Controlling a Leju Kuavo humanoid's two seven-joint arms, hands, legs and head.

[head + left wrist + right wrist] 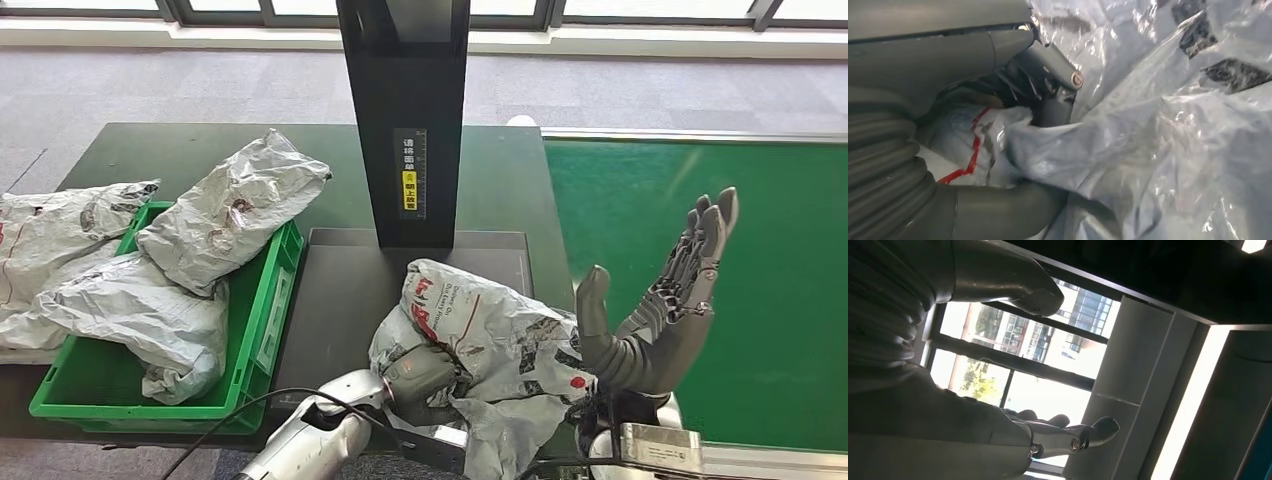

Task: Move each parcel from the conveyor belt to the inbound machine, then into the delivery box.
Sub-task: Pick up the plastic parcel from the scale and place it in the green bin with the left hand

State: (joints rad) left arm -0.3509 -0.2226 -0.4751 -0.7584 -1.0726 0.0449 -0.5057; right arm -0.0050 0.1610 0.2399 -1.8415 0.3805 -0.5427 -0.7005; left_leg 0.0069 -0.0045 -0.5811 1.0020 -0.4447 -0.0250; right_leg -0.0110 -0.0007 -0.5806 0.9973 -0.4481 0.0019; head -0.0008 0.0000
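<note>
A crumpled grey plastic parcel [490, 340] with red and black print is held up over the dark plate of the inbound machine [340, 290], in front of its black post [408, 110]. My left hand [425, 378] grips the parcel's near edge; in the left wrist view its thumb and fingers [1048, 85] pinch a fold of the parcel's film [1158, 140]. My right hand [660, 310] is raised beside the parcel's right side, palm toward it, fingers spread and holding nothing; its fingers [1073, 437] point at the windows in the right wrist view. The green conveyor belt [740, 270] runs on the right.
A green delivery box [250, 340] stands left of the machine plate with two grey parcels [225, 215] piled in it. Another grey parcel [50, 235] lies outside the box at the far left. Grey carpet floor [150, 80] lies beyond the dark table.
</note>
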